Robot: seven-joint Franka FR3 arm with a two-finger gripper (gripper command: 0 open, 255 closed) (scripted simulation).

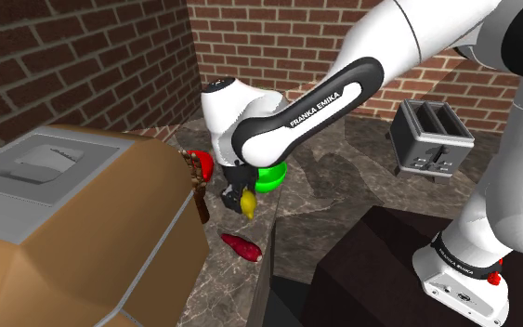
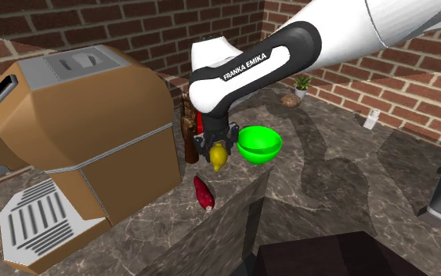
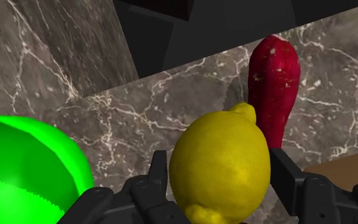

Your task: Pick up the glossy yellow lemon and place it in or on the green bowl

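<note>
1. The yellow lemon (image 3: 220,167) is hanging above the marble counter (image 3: 139,108), just beside the green bowl (image 3: 25,165).
2. The black gripper (image 3: 222,184) is clamping it, a finger pressing each side.
3. The bowl is sitting on the counter, showing its bare green inside.
4. A red vegetable (image 3: 273,83) is lying on the counter beneath the lemon.

Red brick walls (image 1: 83,56) on two sides, corner at 11 o'clock in the shoulder view. Dark marble counter (image 2: 328,157), white veining. Big brown boxy appliance (image 1: 83,241) at 8 o'clock, grey toaster (image 1: 431,139) at 2 o'clock. Small potted plant (image 2: 301,84) at 1 o'clock in the second exterior view.
</note>
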